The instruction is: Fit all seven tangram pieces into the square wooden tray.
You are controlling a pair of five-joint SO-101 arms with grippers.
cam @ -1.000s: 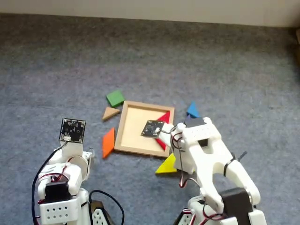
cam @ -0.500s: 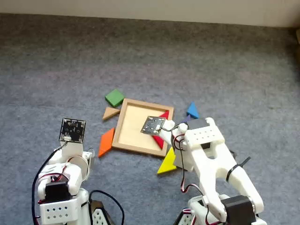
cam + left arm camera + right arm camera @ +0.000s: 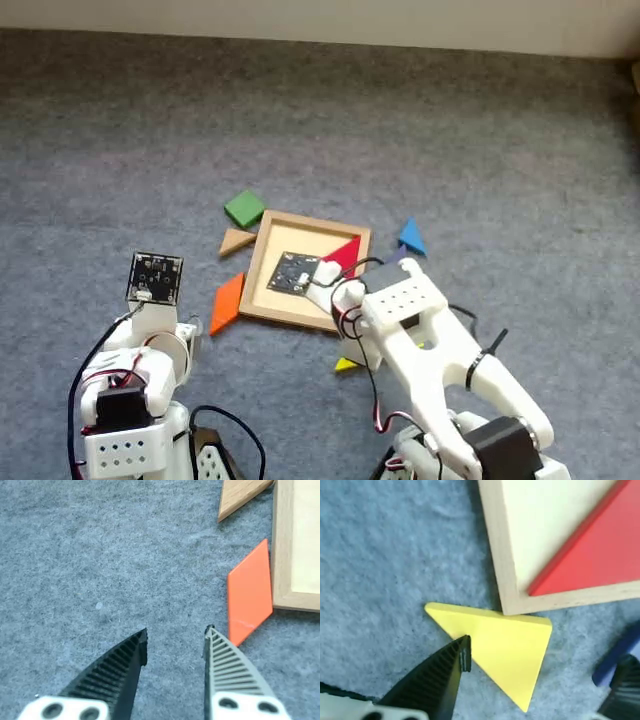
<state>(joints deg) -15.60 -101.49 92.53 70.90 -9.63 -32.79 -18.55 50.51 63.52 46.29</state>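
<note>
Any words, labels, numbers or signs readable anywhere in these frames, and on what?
No text can be read.
The orange parallelogram, yellow triangle and wooden tray are plain.
The circuit board on an arm's wrist carries marks too small to read.

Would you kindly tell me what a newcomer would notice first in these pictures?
The wooden tray sits on the grey carpet, with a red triangle inside near its right edge. Bright pieces lie around it: a green square beyond it, an orange piece to its left. The right claw hangs open over a yellow triangle that lies against the tray's corner.
</note>
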